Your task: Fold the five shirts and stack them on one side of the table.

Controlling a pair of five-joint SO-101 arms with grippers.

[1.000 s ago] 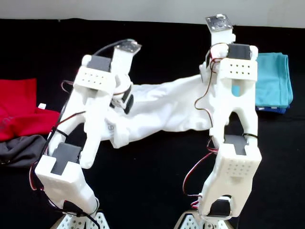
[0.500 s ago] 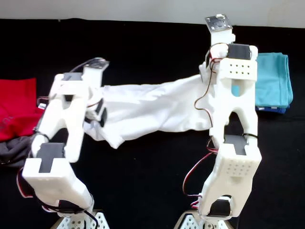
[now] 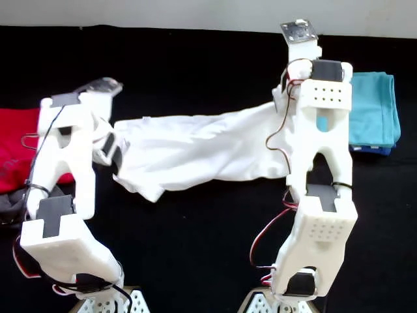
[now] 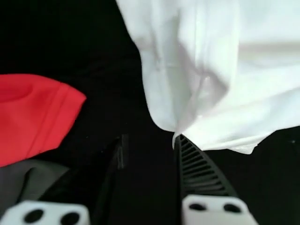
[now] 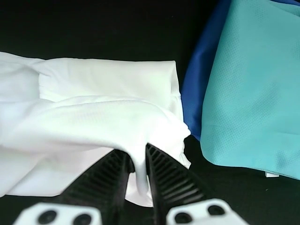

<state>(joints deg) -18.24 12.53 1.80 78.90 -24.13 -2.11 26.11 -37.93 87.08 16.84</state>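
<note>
— Where does the white shirt (image 3: 195, 147) sit against the fingers?

— The right gripper (image 5: 137, 153) has its fingers closed on a fold at the shirt's right end. The left gripper (image 4: 151, 139) is partly open, with bare black table (image 3: 208, 248) in the gap. The shirt's left edge touches the tip of its ribbed finger (image 4: 197, 164).

— How does it look?

— Plain white and rumpled, lying left to right across the middle of the table.

— And the others?

— A folded teal shirt (image 3: 373, 107) lies on a blue shirt (image 5: 199, 93) at far right. A red shirt (image 3: 16, 137) is at left, with a grey shirt (image 3: 8, 205) nearer.

— Any writing?

— A small white tag (image 5: 271, 174) at the teal hem; too small to read.
</note>
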